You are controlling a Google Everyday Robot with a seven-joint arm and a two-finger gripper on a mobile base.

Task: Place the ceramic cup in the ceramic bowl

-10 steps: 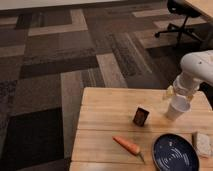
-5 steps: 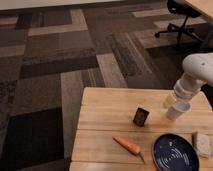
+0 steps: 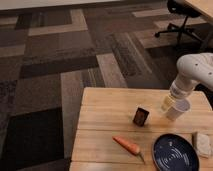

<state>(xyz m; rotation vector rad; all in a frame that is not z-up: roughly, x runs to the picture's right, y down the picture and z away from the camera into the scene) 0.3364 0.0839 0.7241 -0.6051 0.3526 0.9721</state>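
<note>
The white ceramic cup (image 3: 178, 109) stands upright on the wooden table (image 3: 110, 107) near its right edge. My gripper (image 3: 169, 103) comes down from the white arm (image 3: 194, 70) and is part open above the cup's left side; its pale fingers (image 3: 166, 103) show beside the cup wall. The ceramic bowl (image 3: 175, 153), a wide dark navy dish with faint pale streaks, lies at the table's front right, below the cup and a short way toward the camera.
A small dark box (image 3: 141, 116) stands left of the cup. A carrot (image 3: 127, 145) lies left of the bowl. A pale beige block (image 3: 202, 143) sits at the bowl's right. An office chair (image 3: 184, 15) stands on the carpet at the back right.
The arm has barely shifted; the cup sits where it did a second ago. Nothing else on the table has moved.
</note>
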